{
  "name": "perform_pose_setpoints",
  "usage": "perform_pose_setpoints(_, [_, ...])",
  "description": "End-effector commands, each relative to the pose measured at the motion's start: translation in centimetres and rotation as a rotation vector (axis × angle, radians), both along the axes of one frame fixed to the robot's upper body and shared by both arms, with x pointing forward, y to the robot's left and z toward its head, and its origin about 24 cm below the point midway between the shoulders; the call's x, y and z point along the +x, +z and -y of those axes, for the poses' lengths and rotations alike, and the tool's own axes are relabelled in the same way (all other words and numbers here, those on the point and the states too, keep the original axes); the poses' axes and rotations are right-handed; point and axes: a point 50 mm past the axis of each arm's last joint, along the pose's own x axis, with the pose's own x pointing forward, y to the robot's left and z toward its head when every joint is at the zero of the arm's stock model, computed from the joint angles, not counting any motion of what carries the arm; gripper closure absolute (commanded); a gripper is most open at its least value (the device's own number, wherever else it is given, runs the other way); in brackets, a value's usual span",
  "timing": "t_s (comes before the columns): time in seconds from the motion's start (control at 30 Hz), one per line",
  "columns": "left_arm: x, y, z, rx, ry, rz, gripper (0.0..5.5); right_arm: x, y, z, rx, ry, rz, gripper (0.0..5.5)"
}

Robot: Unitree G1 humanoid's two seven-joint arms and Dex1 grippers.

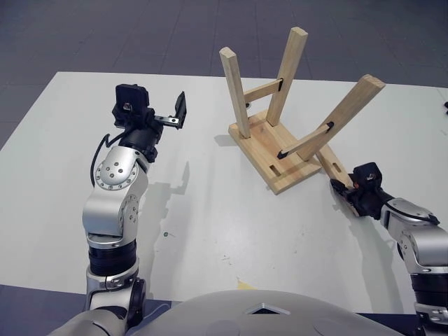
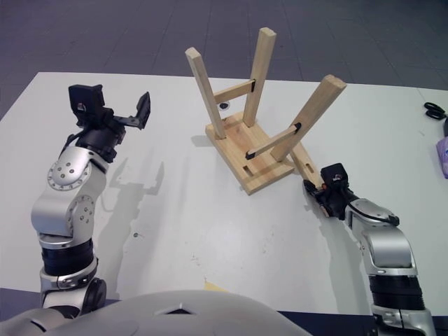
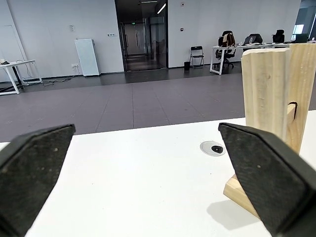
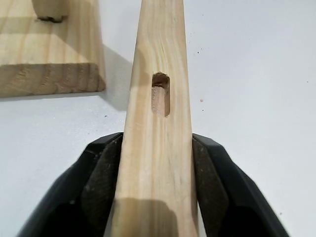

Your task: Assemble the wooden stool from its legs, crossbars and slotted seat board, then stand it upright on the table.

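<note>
Approx. 3/4 done. Seat board (image 1: 269, 166) lies underside-up, far-right on bench (image 1: 210, 231); 3 legs (image 1: 287, 73) stand in it, 2 crossbars (image 1: 262, 91) fitted. 4th leg (image 4: 158, 148) lies flat just near-right of board, right hand (image 1: 350, 192) clamped on it, its mortise (image 4: 160, 94) vacant. Left hand (image 3: 148, 143) apart, holding nothing, left of stool. Left to do: seat 4th leg, flip upright. No containers, only the board's slots.

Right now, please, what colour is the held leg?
Pale natural wood; the leg shows best in the right wrist view.
</note>
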Motion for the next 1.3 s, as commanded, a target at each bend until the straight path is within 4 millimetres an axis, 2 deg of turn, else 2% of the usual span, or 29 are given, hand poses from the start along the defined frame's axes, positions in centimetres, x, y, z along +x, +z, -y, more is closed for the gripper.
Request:
perform_pose_setpoints(0.03, [0.4, 0.3, 0.3, -0.037, -0.008, -0.005, 0.10, 0.3, -1.3, 1.9, -0.084, -0.219, 0.033, 3.35])
perform_pose_setpoints(0.1, [0.8, 1.0, 0.3, -0.109, -0.019, 0.004, 0.10, 1.8, 0.4, 2.7, -0.128, -0.331, 0.186, 3.35])
perform_pose_setpoints(0.13, [0.9, 1.5, 0.3, -0.165, -0.031, 0.013, 0.10, 2.9, 1.9, 2.9, -0.141, -0.378, 0.292, 3.36])
perform_pose_setpoints(0.2, [1.3, 3.0, 0.2, -0.299, -0.078, 0.030, 0.10, 5.3, 6.3, 2.8, -0.179, -0.423, 0.549, 3.36])
perform_pose_setpoints(0.27, [1.6, 4.5, 0.5, -0.391, -0.163, 0.046, 0.10, 6.7, 10.2, 1.9, -0.206, -0.422, 0.768, 3.36])
perform_pose_setpoints(0.37, [1.9, 7.3, 1.0, -0.575, -0.310, 0.079, 0.10, 7.3, 15.4, -1.2, -0.203, -0.328, 1.070, 3.36])
perform_pose_setpoints(0.47, [1.7, 9.9, 1.7, -0.768, -0.517, 0.090, 0.10, 6.3, 19.9, -5.3, -0.278, -0.115, 1.326, 3.36])
perform_pose_setpoints(0.5, [1.5, 10.6, 2.0, -0.812, -0.596, 0.088, 0.10, 5.8, 21.2, -6.9, -0.303, -0.017, 1.404, 3.36])
perform_pose_setpoints(0.57, [1.8, 11.3, 2.3, -0.847, -0.683, 0.050, 0.10, 4.7, 22.5, -9.5, -0.313, 0.124, 1.491, 3.36])
perform_pose_setpoints(0.67, [1.5, 11.9, 2.6, -0.848, -0.787, 0.018, 0.10, 4.2, 22.0, -12.4, -0.209, 0.297, 1.463, 3.36])
perform_pose_setpoints(0.83, [1.2, 11.7, 3.8, -0.796, -0.866, -0.038, 0.10, 3.7, 18.2, -15.0, -0.113, 0.497, 1.288, 3.36])
perform_pose_setpoints(0.97, [0.6, 12.1, 4.4, -0.761, -0.923, -0.027, 0.10, 3.2, 16.9, -16.5, -0.060, 0.543, 1.241, 3.36])
perform_pose_setpoints(1.17, [1.7, 11.8, 4.9, -0.740, -0.837, -0.063, 0.10, 2.5, 15.8, -18.2, -0.008, 0.588, 1.196, 3.36])
perform_pose_setpoints(1.3, [1.5, 12.5, 4.8, -0.737, -0.849, -0.041, 0.75, 2.1, 14.8, -18.7, 0.016, 0.583, 1.158, 3.36])
